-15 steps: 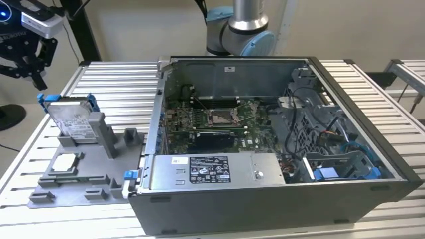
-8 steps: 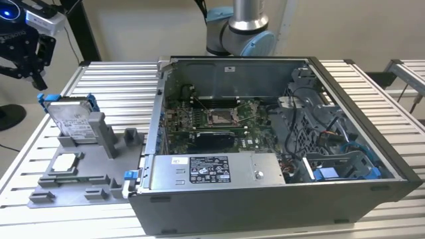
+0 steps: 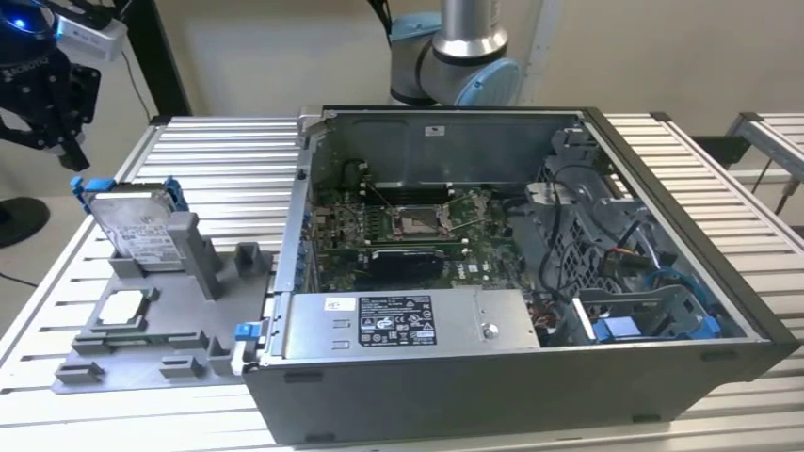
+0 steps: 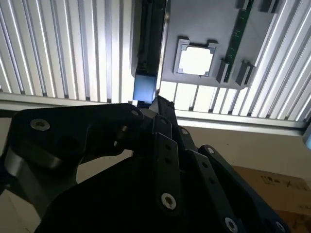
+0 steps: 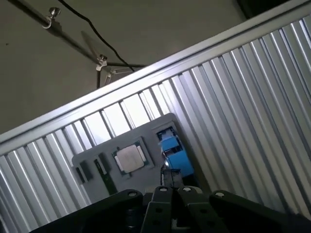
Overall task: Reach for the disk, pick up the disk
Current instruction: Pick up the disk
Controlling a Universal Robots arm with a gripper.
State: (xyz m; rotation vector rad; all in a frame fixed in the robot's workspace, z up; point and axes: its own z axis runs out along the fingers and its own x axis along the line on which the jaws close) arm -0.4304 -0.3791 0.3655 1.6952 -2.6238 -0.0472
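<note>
The disk (image 3: 136, 229) stands tilted on edge in a slot of a grey fixture (image 3: 176, 325) at the exterior view's left. It is a silver drive with a white label and a bright blue bracket around it. My black gripper (image 3: 56, 141) hangs above the disk and a little to its left, apart from it. Both wrist views look down past the gripper (image 4: 158, 102) (image 5: 174, 190) onto the disk's blue bracket (image 4: 145, 86) (image 5: 174, 154) directly beyond the gripper's tip. Nothing is in the gripper.
A small white square chip (image 3: 126, 306) (image 4: 196, 60) (image 5: 129, 158) lies in the fixture near the disk. An open computer case (image 3: 528, 245) takes up the slatted metal table's (image 3: 214, 160) middle and right. The arm's base (image 3: 458, 56) rises behind it.
</note>
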